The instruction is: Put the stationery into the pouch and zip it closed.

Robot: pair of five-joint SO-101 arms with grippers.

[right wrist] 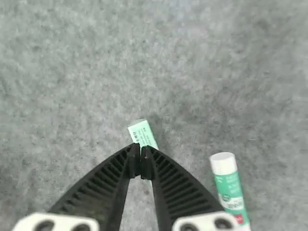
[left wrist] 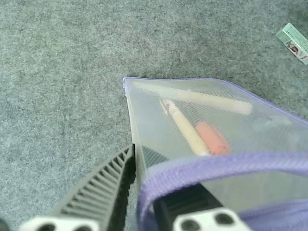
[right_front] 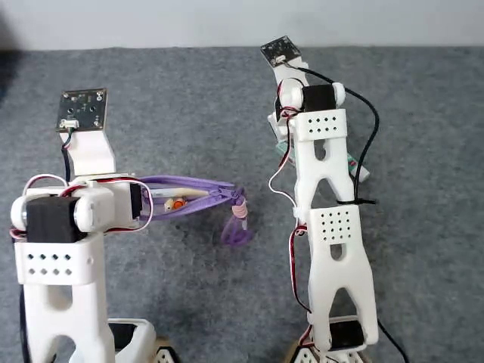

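A clear mesh pouch (left wrist: 202,130) with a purple zip edge (right_front: 193,198) hangs slightly off the carpet, its mouth open. Inside it lie a cream pen (left wrist: 192,96) and a second pen with an orange part (left wrist: 211,138). My left gripper (left wrist: 137,163) is shut on the pouch's edge near one corner. To the right, my right gripper (right wrist: 140,155) is a little above the carpet, shut on nothing, over a small green eraser (right wrist: 142,132) that sticks out past the tips. The same eraser (left wrist: 292,41) appears in the left wrist view. A green and white glue stick (right wrist: 228,187) lies beside that gripper.
Grey carpet (right_front: 174,106) covers the table. The purple zip pull (right_front: 239,227) dangles off the pouch's right end, between the two arms. The glue stick (right_front: 360,168) lies partly under the right arm.
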